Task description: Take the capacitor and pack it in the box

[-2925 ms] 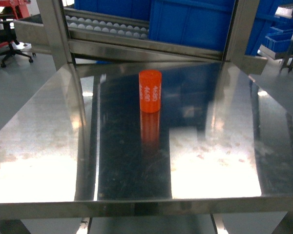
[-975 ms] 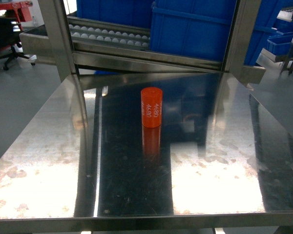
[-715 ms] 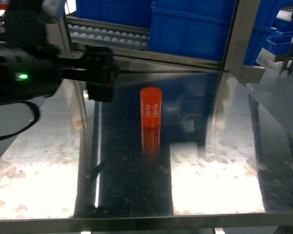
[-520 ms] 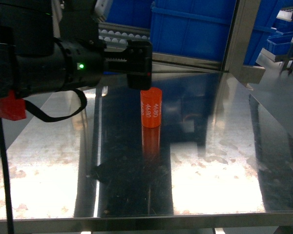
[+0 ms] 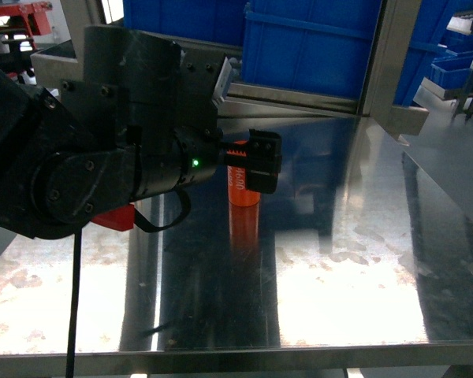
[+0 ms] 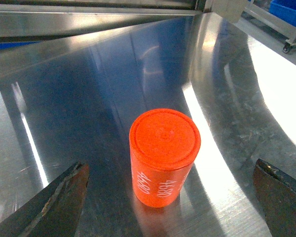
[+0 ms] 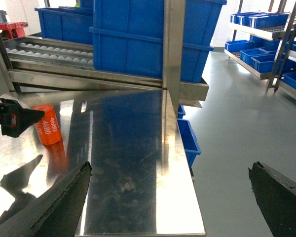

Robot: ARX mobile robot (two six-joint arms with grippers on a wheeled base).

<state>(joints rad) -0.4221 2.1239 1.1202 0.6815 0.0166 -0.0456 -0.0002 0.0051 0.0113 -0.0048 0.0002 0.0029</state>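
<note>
Left gripper (image 6: 170,197) now lowered toward upright capacitor (image 6: 164,155), fingers spread, apparently not touching, right gripper (image 7: 170,197) spread wide

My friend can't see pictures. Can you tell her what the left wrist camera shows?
An orange capacitor stands upright on a shiny steel table, with white numbers on its side. The left gripper is open, one dark fingertip on each side, not touching it.
</note>
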